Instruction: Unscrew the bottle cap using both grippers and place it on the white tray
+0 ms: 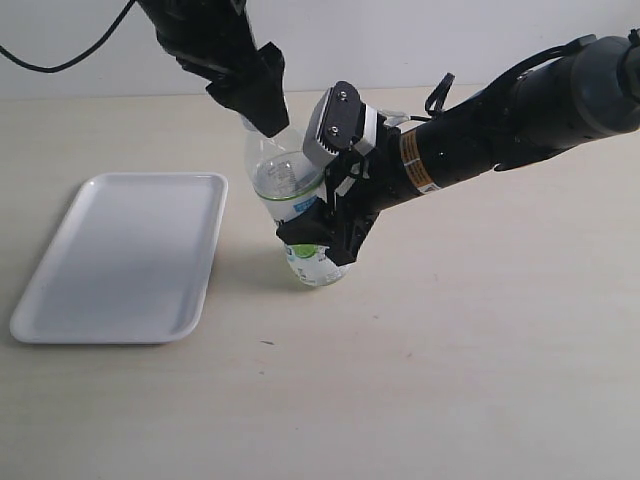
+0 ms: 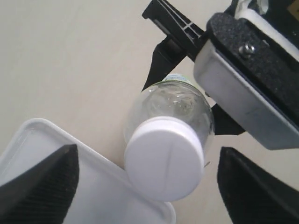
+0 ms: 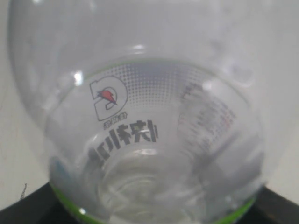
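Note:
The clear bottle [image 1: 285, 175] is held tilted just right of the white tray [image 1: 120, 260]. My right gripper [image 1: 325, 240] is shut on the bottle's labelled lower half; in the right wrist view the bottle [image 3: 140, 140] fills the frame, with black jaws at both lower corners. My left gripper [image 1: 265, 110] hangs over the bottle's top and hides the cap in the exterior view. In the left wrist view the white bottle cap [image 2: 163, 158] sits on the neck between the open fingers [image 2: 42, 182], with a gap on each side.
The tray's corner [image 2: 93, 191] lies close beside the bottle [image 2: 173, 102]. The right arm's grey block [image 1: 335, 125] sits right next to the left gripper. A black cable [image 1: 60, 60] hangs at the back left above the beige table [image 1: 450, 350].

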Controlling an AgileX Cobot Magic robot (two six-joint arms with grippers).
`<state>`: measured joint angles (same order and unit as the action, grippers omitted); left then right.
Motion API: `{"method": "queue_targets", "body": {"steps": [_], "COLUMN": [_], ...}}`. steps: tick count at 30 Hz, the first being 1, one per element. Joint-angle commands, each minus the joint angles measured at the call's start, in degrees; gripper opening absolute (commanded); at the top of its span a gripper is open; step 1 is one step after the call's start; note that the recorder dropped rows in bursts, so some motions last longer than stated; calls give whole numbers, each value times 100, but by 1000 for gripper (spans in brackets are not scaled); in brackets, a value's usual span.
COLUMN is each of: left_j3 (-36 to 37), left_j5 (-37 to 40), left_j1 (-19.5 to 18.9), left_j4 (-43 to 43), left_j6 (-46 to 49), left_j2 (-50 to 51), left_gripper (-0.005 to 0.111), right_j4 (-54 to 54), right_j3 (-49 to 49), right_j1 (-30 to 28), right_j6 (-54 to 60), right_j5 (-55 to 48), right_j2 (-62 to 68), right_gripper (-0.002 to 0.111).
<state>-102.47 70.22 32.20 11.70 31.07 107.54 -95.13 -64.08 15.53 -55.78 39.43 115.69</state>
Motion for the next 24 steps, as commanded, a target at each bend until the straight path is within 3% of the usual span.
{"method": "queue_targets", "body": {"steps": [1,12,17,24], "left_j3": [-33,-33,-33,-33], "left_j5": [-26,-26,-26,-26], "left_j1": [-23,-23,-23,-23], "left_j4": [52,105,107,107], "left_j6": [191,603,619,619], "left_j2": [-50,-2,-2,-2], "left_gripper": [75,73,42,13], "right_j4": [-118,-118,-118,-118], "right_j3": [24,24,24,24], "right_j1": [-21,-21,-21,-21], "right_j6": [12,12,12,12], "right_j5": [-54,-54,-54,-54], "right_j2": [17,17,17,17], "right_gripper": [0,0,0,0]}}
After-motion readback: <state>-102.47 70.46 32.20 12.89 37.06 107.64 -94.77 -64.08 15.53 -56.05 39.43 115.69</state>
